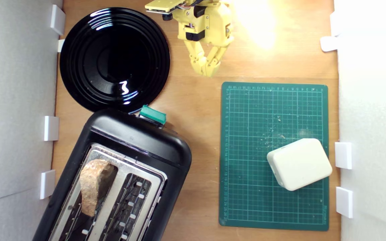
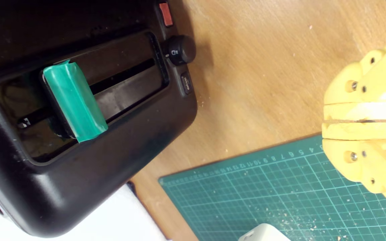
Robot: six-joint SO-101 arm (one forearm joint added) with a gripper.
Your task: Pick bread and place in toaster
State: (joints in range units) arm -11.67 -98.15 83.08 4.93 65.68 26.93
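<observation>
A: Bread [image 1: 94, 185] — where?
B: In toaster [image 1: 119, 174], ext view's left slot. Stands on edge, crust up, upper part poking above silver top. Right slot beside it shows only wire guides.

A: Gripper [image 1: 209, 72]?
B: Yellow, near top centre of ext view, over bare wood tabletop [image 1: 193, 100]. Fingertips pressed together, nothing between. Wrist view agrees: two yellow finger faces [image 2: 360, 112] meet along a thin dark seam, gripper [image 2: 360, 121] holding nothing. Well apart from bread & toaster.

A: Toaster position?
B: Lower left of ext view, angled, glossy black w/ silver top. Teal-green lever knob [image 1: 152, 114] at end nearest plate. Wrist view shows same knob [image 2: 74, 102] in its long slot on the end panel, plus round black dial [image 2: 179, 50], small red button [image 2: 165, 14] & small dark button [image 2: 186, 83] alongside.

A: Else on table?
B: Round black plate [image 1: 114, 58], upper left in ext view, rim just beside toaster end, looks overlapped by it. Green cutting mat [image 1: 246, 187] on ext view's right, crumbs scattered mid-mat. White rounded rectangular block [image 1: 299, 164] on mat's right edge, turned at a slant, corner hanging past mat edge. White clips [image 1: 51, 128] along both side walls. Bright glare on wood near top.
</observation>
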